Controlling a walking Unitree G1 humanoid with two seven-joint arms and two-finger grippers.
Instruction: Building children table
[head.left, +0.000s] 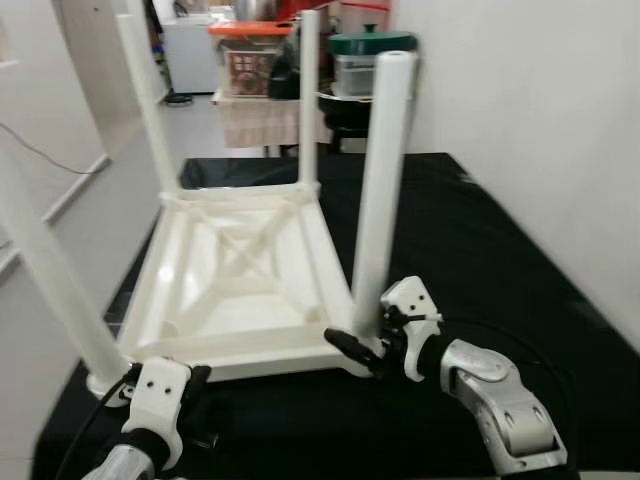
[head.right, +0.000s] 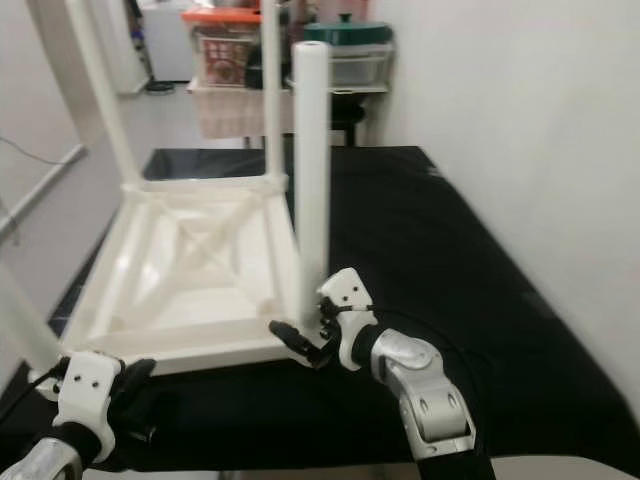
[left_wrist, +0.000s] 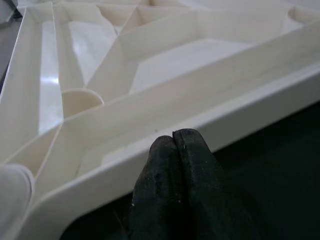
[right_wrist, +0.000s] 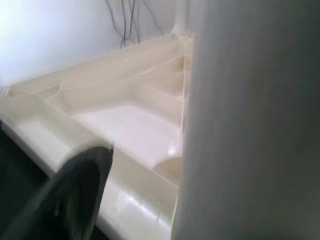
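The white plastic children's table (head.left: 235, 275) is lying upside down on the bench (head.left: 480, 260), which is covered in black cloth, with its legs sticking up. The right gripper (head.left: 362, 352) is reaching in at the table's near right corner, where the thick near right leg (head.left: 383, 180) is standing upright. One black finger (right_wrist: 70, 192) is lying along the outside of the table's rim beside that leg; the leg itself is looming right next to the wrist camera. I cannot tell whether these fingers are spread or pinched together.

The left gripper (left_wrist: 174, 165) is resting low at the table's near left corner, its fingers pressed closed against each other with nothing between them, their tips just at the outer edge of the rim. The near left leg (head.left: 50, 280) is slanting up beside it.

Beyond the table's far side, storage boxes (head.left: 250, 55) are sitting on a shelf (head.left: 265, 105).
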